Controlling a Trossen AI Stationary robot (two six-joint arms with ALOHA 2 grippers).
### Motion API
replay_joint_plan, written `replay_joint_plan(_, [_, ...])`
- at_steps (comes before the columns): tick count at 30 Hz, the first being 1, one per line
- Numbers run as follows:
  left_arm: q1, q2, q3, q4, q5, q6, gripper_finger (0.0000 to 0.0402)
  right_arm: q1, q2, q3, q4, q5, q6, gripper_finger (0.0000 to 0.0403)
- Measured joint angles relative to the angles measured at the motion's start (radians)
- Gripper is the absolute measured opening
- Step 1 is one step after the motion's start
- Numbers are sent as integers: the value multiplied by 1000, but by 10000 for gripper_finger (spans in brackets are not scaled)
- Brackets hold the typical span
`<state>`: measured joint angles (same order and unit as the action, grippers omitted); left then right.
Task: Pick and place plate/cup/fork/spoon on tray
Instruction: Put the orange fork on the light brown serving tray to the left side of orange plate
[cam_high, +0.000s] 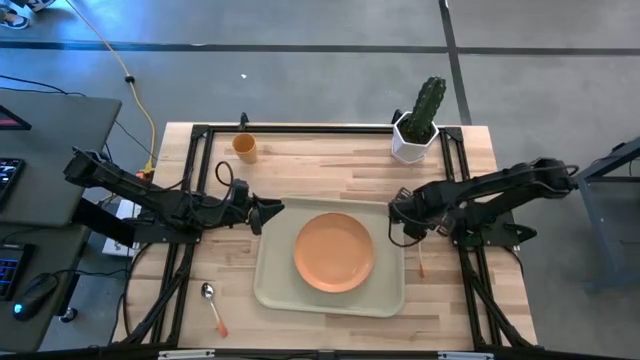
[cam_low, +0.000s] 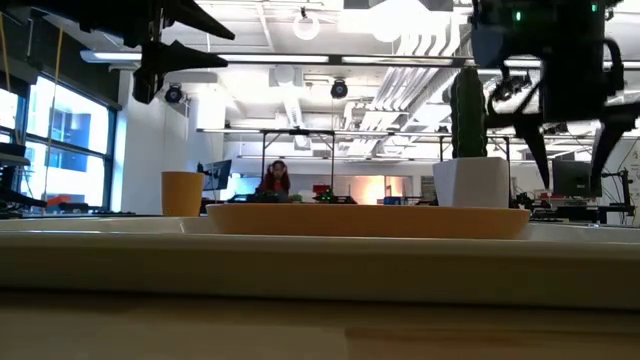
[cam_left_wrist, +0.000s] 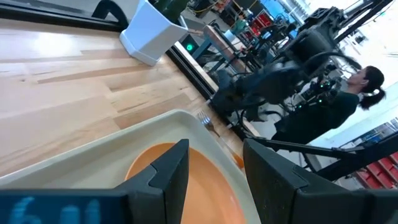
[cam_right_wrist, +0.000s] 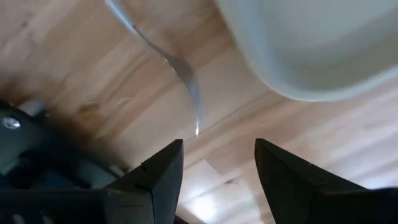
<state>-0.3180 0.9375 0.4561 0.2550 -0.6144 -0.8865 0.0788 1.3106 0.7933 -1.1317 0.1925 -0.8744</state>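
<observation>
Looking down from the high view: the tray (cam_high: 268, 282) sat on the worktop (cam_high: 330, 160) between my two arms, with the plate (cam_high: 334, 252) lying flat inside it. My left pincer (cam_high: 266, 213) hovered just off the tray's far-left corner, fingers spread, holding nothing. My right pincer (cam_high: 398, 212) hung by the tray's far-right corner, also spread and empty. The fork (cam_high: 421, 258) lay on the wood just right of the tray, close under my right arm. The spoon (cam_high: 213, 306) lay on the wood left of the tray, toward the near edge. The cup (cam_high: 245, 148) stood upright near the far-left side, well apart from the tray. A cactus pot (cam_high: 414, 140) stood at the far right.

Low view: tray rim (cam_low: 320, 262) filled the foreground, plate (cam_low: 368, 220) on it, cup (cam_low: 182, 193) upright behind at left, white pot (cam_low: 471, 182) at right. Both pincers hung above worktop level. A person sat far back in the room.

Left wrist view: my two fingers (cam_left_wrist: 165, 177) stood apart over the tray's rim (cam_left_wrist: 93, 152), plate (cam_left_wrist: 205, 180) beyond them, fork tines (cam_left_wrist: 207, 122) past the rim.

Right wrist view: my fingers (cam_right_wrist: 158, 171) stood apart above bare wood, fork tines (cam_right_wrist: 186, 81) ahead of them, tray corner (cam_right_wrist: 311, 56) beside it. Nothing pinched.
</observation>
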Motion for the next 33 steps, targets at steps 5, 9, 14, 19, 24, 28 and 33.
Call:
replay_joint_plan(5, [1,0,0,-3,0,6,142,-45,-3,-95,93,-10,-40,189])
replay_joint_plan(9, [13,0,0,-3,-1,34,142,-75,-3,-152,162,-20,-43,188])
replay_joint_plan(14, [41,0,0,-6,-2,35,142,-107,-3,-201,225,-52,-43,181])
replay_joint_plan(19, [82,0,0,-7,-2,54,142,-133,-3,-209,256,-68,-42,146])
replay_joint_plan(24, [133,0,0,-7,23,90,142,-163,-3,-209,272,-105,-22,93])
replay_joint_plan(28, [174,0,0,-7,69,95,142,-185,-3,-209,270,-124,-24,52])
replay_joint_plan(33, [218,0,0,-6,123,106,142,-206,-3,-209,260,-143,-18,8])
